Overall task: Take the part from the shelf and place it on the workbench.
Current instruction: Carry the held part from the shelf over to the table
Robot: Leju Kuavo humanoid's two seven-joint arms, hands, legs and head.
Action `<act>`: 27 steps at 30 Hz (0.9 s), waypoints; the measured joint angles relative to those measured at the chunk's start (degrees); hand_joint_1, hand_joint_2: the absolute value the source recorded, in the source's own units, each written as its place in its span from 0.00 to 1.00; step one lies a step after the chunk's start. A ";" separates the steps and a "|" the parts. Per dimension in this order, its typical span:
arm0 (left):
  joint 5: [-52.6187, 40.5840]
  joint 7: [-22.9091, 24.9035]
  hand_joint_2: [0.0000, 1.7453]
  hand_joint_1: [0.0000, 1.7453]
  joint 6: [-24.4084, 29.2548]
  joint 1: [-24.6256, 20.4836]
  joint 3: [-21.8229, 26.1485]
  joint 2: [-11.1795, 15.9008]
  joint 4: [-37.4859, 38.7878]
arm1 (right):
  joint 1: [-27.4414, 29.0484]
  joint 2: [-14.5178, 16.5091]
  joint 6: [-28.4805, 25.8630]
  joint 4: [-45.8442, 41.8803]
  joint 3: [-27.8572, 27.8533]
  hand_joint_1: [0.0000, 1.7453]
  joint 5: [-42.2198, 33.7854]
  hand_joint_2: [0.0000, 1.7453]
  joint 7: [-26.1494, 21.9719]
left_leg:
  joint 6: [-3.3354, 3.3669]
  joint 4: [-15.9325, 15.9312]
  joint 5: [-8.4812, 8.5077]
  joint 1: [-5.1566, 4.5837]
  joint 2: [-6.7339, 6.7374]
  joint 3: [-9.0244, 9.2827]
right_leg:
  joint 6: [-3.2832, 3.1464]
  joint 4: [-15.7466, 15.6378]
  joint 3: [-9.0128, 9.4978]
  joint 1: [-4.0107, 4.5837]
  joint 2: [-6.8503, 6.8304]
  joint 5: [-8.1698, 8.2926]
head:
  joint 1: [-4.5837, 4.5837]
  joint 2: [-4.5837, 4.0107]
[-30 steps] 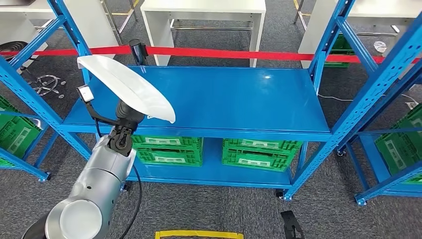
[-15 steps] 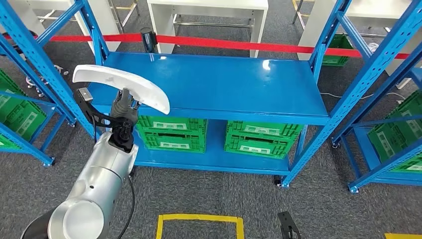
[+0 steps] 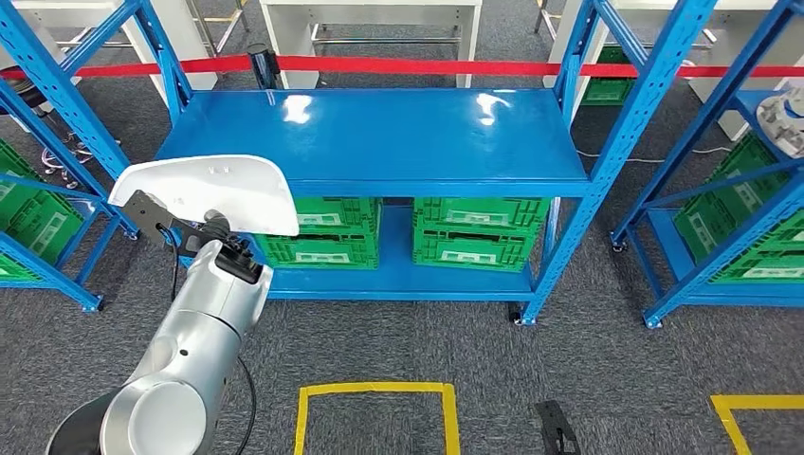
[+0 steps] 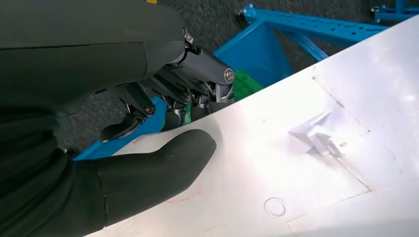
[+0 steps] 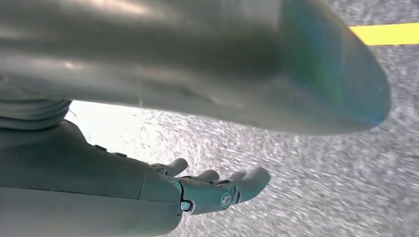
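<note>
A: Where is the part (image 3: 210, 192) held at this moment?

B: The white moulded part is carried in the left robot hand (image 3: 220, 237), raised in front of the blue shelf (image 3: 379, 142) at its left end, clear of the shelf top. In the left wrist view the thumb (image 4: 163, 163) is pressed flat on the pale surface and the darker fingers are curled behind its edge, so the panel is pinched near one rim.

A: Why is it gripped at the rim?

B: It may be judged that a broad, thin shell offers no other purchase; the rest of it is cantilevered out from the grasp. A slip or a swing against the blue upright (image 3: 57, 85) would be the risk while it is carried.

A: And the right robot hand (image 5: 217, 190)?

B: It is seen in the right wrist view hanging over grey carpet, fingers extended and slightly apart, nothing in it.

A: How far along is the task judged to be?

B: The taking is done; the placing is not. A white counter (image 3: 370, 9) is seen beyond the red barrier tape (image 3: 427, 66), though whether that is the workbench meant cannot be told.

A: What of the room?

B: Grey carpet (image 3: 588, 370) is marked with yellow floor tape (image 3: 379, 389). Green crates (image 3: 474, 232) are stored on the lower shelf, and more blue racks stand at both sides.
</note>
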 joint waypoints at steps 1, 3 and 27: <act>0.27 0.10 1.00 1.00 0.11 -0.02 -0.07 0.12 0.00 | 0.01 0.01 0.02 0.00 0.00 0.00 0.01 0.00 0.04 | -0.31 3.39 -3.04 0.09 -0.34 -0.88 | -0.16 -0.04 -0.92 -0.03 0.09 0.83 | -0.03 0.00; 1.07 0.41 1.00 1.00 0.11 0.02 -0.09 0.32 0.07 | 0.08 0.04 0.08 0.00 0.00 0.00 0.02 0.00 0.03 | -0.73 10.31 -6.19 0.27 -0.52 -1.79 | -0.13 0.02 -2.93 -0.07 0.19 2.40 | -0.04 0.00; 8.58 -0.03 1.00 1.00 0.59 2.17 -6.15 1.93 -2.23 | -0.50 0.01 0.42 -0.02 -0.02 0.00 1.11 0.00 -0.56 | 1.47 -4.27 5.42 -0.29 1.08 1.54 | 1.37 0.07 2.68 0.52 0.24 -3.20 | 0.07 0.00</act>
